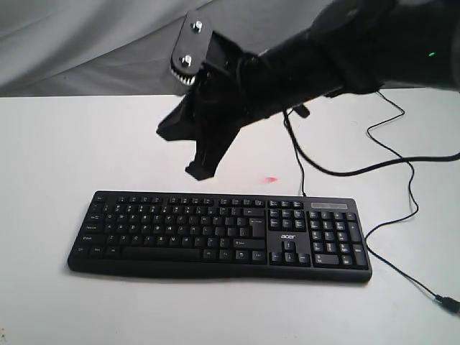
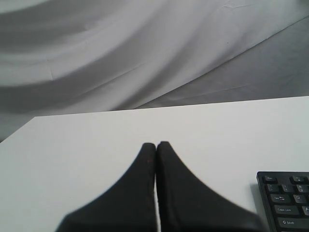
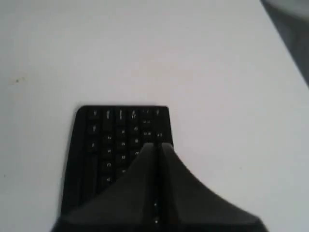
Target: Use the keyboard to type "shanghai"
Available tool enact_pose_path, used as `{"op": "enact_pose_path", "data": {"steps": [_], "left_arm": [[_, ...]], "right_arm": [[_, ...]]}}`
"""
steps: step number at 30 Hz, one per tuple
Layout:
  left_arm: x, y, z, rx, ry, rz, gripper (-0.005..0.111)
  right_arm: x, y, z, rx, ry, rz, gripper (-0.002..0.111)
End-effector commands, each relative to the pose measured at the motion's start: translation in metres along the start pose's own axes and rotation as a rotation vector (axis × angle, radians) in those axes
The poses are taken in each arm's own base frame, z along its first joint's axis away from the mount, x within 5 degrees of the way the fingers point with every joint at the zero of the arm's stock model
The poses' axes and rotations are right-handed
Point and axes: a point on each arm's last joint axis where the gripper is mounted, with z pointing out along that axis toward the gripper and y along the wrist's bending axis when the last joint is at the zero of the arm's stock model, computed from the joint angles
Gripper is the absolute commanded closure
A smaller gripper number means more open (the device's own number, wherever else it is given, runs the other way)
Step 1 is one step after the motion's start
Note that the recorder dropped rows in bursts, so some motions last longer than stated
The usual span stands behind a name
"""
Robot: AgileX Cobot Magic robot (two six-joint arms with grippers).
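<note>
On the white table (image 1: 57,144), the keyboard (image 1: 215,230) lies flat and square to its front edge, with the number pad at my right-hand end. My right gripper (image 3: 157,146) hangs above its left half with both fingers pressed together into one blunt black tip, holding nothing. I cannot tell from here how much air separates the tip from the key caps. My left gripper (image 2: 155,144) is also closed tight and empty, and it is held well short of the keyboard, pointing nearly level. I judge the keyboard to be a stiff, fairly light plastic slab that could skid on this smooth top if I push it sideways. It is not something to grasp. The keys are small and sprung and need only a short, straight-down tap on the cap's centre. My tip looks broad against them, so a sloppy press could catch a neighbouring key. By my count there is one keyboard, two grippers, and one small red mark (image 1: 270,180) behind the keyboard. Thin black cable (image 1: 338,171) loops across the table on the right, but I cannot say how many separate runs there are.
</note>
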Motion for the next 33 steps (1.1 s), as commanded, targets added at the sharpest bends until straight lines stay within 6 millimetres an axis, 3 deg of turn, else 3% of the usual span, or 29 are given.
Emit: {"op": "enact_pose_path", "data": {"steps": [1, 9, 18, 25, 33], "left_arm": [[0.001, 0.000, 0.001, 0.004, 0.003, -0.003, 0.106], [0.001, 0.000, 0.001, 0.004, 0.003, -0.003, 0.106], [0.001, 0.000, 0.001, 0.004, 0.003, -0.003, 0.106], [0.001, 0.000, 0.001, 0.004, 0.003, -0.003, 0.106], [0.001, 0.000, 0.001, 0.004, 0.003, -0.003, 0.106]], "right_arm": [[-0.034, 0.006, -0.049, 0.070, -0.091, -0.028, 0.108], [-0.083, 0.029, -0.141, 0.268, -0.252, -0.106, 0.108], [-0.096, 0.059, -0.223, 0.482, -0.257, -0.078, 0.108], [-0.100, 0.090, -0.265, 0.478, -0.326, -0.053, 0.108], [-0.101, 0.091, -0.268, 0.496, -0.340, -0.059, 0.108]]}}
